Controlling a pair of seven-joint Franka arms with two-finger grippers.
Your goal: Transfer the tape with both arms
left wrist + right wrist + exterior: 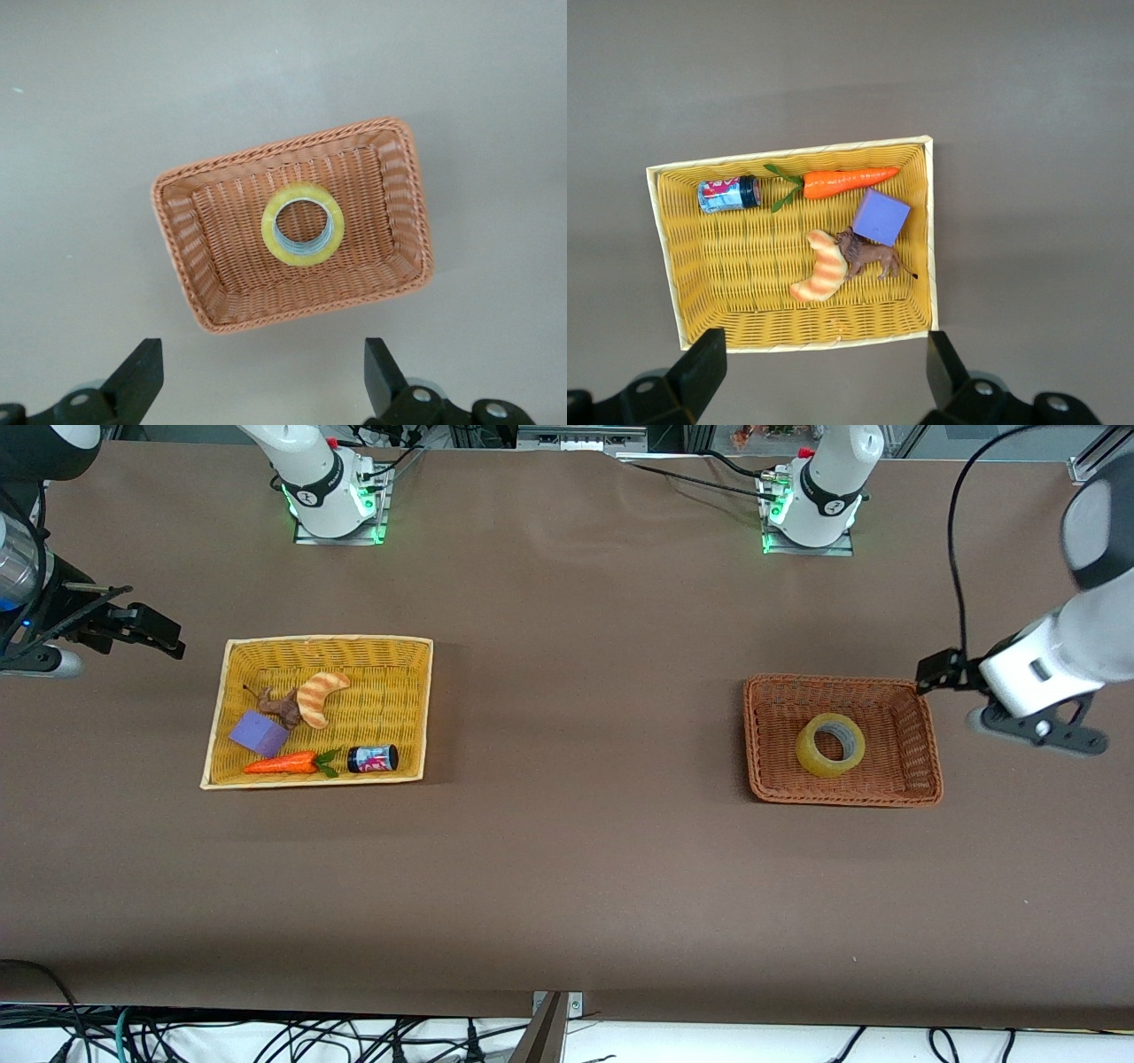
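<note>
The tape [830,745] lies in the orange basket [921,744], middle right; left gripper [261,385] and right gripper [824,381] hover, jaws wide, empty

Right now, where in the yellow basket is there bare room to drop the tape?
The yellow basket has bare weave on its half toward the left arm's end, beside the croissant and farther from the camera than the can. The purple block, toy animal and carrot crowd the rest.
</note>
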